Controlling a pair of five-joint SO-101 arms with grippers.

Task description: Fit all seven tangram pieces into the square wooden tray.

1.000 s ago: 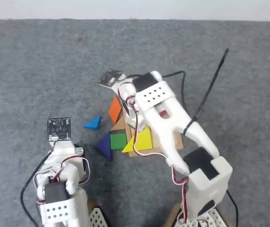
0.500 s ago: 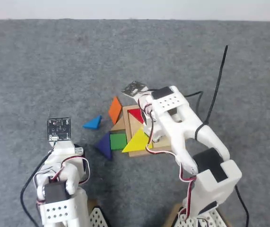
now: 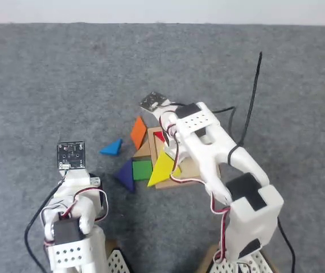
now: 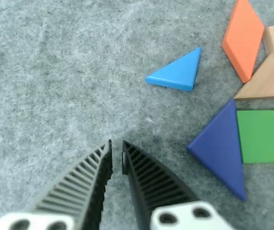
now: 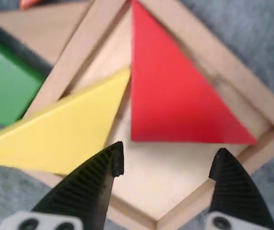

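The right arm's jaws are standing wide open just above the wooden tray (image 5: 232, 72), gripping nothing, with one tip at the edge of the yellow triangle (image 5: 65, 129). That triangle is lying across the tray's rim, partly inside, beside the red triangle (image 5: 175, 100), which is sitting flat in the tray. The left arm's jaws are hanging almost closed and empty over the grey table (image 4: 41, 72). Outside the tray, the green square (image 4: 264, 136), dark blue triangle (image 4: 220, 146), plain wooden triangle (image 4: 266, 81), orange parallelogram (image 4: 242, 38) and small blue triangle (image 4: 175, 74) are lying on the table.
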